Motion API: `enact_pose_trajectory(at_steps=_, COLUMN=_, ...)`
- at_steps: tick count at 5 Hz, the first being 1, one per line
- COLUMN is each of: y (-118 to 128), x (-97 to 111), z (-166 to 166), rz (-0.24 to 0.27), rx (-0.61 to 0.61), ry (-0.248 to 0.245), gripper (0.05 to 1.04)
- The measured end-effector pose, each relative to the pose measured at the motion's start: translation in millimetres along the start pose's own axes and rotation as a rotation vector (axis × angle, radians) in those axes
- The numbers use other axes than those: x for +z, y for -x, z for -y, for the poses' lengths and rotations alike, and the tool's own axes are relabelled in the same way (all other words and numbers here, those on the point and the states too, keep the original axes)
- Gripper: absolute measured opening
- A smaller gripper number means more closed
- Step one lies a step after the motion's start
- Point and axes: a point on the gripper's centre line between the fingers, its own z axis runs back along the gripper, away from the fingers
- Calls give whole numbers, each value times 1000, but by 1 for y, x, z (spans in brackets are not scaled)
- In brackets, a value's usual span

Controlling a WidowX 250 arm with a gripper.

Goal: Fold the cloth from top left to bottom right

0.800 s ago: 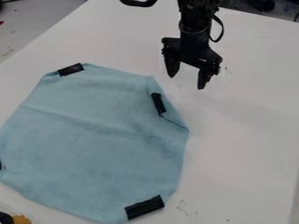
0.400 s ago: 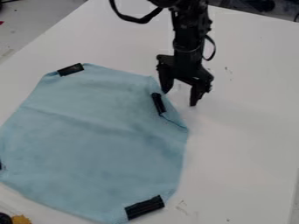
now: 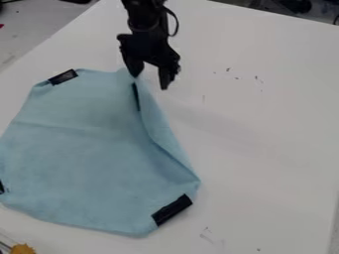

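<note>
A pale blue cloth (image 3: 79,149) lies across the left side of a white table (image 3: 265,149), its left end marked by a black patch (image 3: 1,187), above a fuzzy yellow object (image 3: 23,249) in the lower corner. Another dark patch sits at the cloth's upper left. A faint crease crosses the fabric, and its right side buckles into a long ridge. At the upper right edge, the black gripper (image 3: 150,82) stands with fingers spread, one against the cloth, nothing clamped between them.
</note>
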Motion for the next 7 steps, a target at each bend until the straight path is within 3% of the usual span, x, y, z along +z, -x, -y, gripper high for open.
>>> enact_pose_trajectory(at_steps=1, y=6, x=19, z=-45, rz=67, rx=42, ry=-7, gripper=1000)
enact_pose_trajectory(at_steps=2, y=25, x=3, z=-76, rz=39, rx=22, ry=-11, gripper=1000)
enact_pose_trajectory(at_steps=3, y=39, x=-12, z=-114, rz=-8, rx=27, ry=-63, gripper=1000)
enact_pose_trajectory(at_steps=4, y=40, x=-30, z=-133, rz=-68, rx=-7, ry=-77, gripper=1000)
enact_pose_trajectory(at_steps=5, y=41, x=-34, z=-152, rz=-95, rx=-13, ry=-101, gripper=1000)
enact_pose_trajectory(at_steps=7, y=51, x=-54, z=-156, rz=-128, rx=-11, ry=-55, gripper=980)
